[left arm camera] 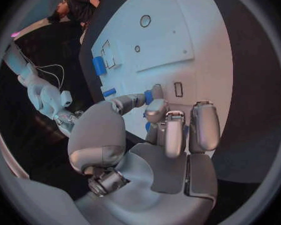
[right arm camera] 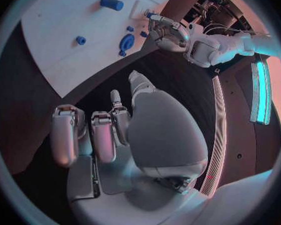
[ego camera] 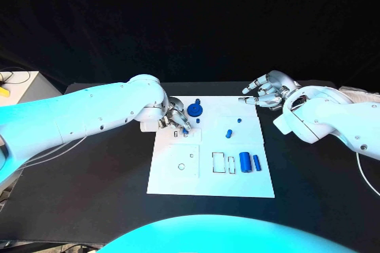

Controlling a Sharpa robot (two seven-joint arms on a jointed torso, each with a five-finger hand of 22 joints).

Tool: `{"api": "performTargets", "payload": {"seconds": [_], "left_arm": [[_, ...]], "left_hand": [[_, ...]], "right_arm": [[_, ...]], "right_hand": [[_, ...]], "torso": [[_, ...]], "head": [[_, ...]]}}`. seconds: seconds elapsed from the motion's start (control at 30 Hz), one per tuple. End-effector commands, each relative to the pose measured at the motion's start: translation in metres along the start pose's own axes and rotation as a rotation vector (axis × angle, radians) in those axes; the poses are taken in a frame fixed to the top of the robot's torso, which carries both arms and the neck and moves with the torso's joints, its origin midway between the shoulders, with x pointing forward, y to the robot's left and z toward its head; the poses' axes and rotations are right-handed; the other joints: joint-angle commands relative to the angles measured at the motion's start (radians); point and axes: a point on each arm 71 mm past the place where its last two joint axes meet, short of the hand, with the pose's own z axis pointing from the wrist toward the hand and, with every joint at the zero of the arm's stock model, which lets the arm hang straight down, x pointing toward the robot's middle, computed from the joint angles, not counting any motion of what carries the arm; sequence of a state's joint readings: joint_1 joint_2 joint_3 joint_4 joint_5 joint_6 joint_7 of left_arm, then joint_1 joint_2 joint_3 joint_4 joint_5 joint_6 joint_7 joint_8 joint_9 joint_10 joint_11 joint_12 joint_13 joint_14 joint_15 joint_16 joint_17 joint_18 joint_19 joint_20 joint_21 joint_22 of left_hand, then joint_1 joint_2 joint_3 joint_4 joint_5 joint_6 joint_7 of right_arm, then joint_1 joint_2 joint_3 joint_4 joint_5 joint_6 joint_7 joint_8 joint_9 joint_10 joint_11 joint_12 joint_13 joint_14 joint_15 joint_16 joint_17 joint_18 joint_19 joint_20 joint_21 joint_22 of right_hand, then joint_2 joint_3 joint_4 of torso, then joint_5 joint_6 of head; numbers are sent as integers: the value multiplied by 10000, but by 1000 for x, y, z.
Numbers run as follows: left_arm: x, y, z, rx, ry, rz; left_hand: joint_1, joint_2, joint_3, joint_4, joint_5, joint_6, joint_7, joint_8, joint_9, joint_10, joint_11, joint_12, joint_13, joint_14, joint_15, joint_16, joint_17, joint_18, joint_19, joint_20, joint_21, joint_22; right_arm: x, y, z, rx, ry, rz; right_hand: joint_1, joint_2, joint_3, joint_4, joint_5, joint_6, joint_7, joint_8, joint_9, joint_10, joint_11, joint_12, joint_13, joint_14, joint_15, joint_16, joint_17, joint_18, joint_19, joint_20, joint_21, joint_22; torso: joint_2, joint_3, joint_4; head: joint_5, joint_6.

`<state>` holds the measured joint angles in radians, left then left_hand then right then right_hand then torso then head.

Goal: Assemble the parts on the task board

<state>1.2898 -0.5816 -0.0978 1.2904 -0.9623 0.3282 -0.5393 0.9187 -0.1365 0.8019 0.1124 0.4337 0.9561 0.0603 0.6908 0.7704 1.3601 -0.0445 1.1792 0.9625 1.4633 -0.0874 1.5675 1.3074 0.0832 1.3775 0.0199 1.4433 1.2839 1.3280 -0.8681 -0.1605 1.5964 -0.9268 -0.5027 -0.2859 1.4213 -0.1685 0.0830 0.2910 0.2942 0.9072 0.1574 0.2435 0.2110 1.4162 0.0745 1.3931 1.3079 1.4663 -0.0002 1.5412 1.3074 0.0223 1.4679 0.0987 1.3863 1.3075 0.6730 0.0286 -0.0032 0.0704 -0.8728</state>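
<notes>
Left hand point(ego camera: 175, 120) over task board point(ego camera: 211, 181) — pinches small blue part point(ego camera: 185, 130) at fingertips. Right hand point(ego camera: 268, 90) off board's far corner above tabletop point(ego camera: 95, 181) — fingers loosely curled, empty.

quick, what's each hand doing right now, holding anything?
Left hand: pinching a small blue part over the task board.
Right hand: open, holding nothing.

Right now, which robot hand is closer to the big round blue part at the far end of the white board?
The left hand hovers over the board right beside the round blue part. The right hand hangs past the board's far right corner, farther away.
</notes>
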Motion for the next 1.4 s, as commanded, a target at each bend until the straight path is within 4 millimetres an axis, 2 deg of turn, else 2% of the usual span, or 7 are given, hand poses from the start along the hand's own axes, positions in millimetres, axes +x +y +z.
{"api": "performTargets", "payload": {"seconds": [0.03,0.3,1.4], "left_arm": [[0,-2,0,-4,128,107],[1,-4,2,-31,-50,195],[5,2,1,-153,98,355]], "left_hand": [[-15,109,2136,-2214,47,407,-367,28,-13,1,-26,15,-14,1075,-71,33,2634,-160,48,-4,46,-8],[-24,122,2134,-2213,56,408,-365,25,-15,-5,-25,1,-34,1075,-72,33,2634,-162,54,-5,50,3],[-46,152,2128,-2219,69,409,-364,17,-18,7,-25,16,-6,1075,-73,33,2634,-164,59,-8,53,12]], "right_arm": [[1,1,0,-101,110,-126],[1,1,0,-102,112,-125],[1,0,0,-74,117,-128]], "right_hand": [[-78,28,-15,-16,48,-47,11,40,-14,-83,3,-50,932,860,4,-45,1940,199,259,44,-35,1616],[-78,28,-15,-16,48,-47,11,40,-14,-83,3,-50,932,860,4,-45,1940,199,259,44,-35,1616],[-58,25,-2,-15,74,-61,12,51,-18,-86,3,-50,926,859,2,-48,1935,200,260,42,-44,1614]], "torso": [[-10,-7,8],[-7,-16,-5],[4,-12,-10]], "head": [[12,2],[18,2],[34,2]]}}
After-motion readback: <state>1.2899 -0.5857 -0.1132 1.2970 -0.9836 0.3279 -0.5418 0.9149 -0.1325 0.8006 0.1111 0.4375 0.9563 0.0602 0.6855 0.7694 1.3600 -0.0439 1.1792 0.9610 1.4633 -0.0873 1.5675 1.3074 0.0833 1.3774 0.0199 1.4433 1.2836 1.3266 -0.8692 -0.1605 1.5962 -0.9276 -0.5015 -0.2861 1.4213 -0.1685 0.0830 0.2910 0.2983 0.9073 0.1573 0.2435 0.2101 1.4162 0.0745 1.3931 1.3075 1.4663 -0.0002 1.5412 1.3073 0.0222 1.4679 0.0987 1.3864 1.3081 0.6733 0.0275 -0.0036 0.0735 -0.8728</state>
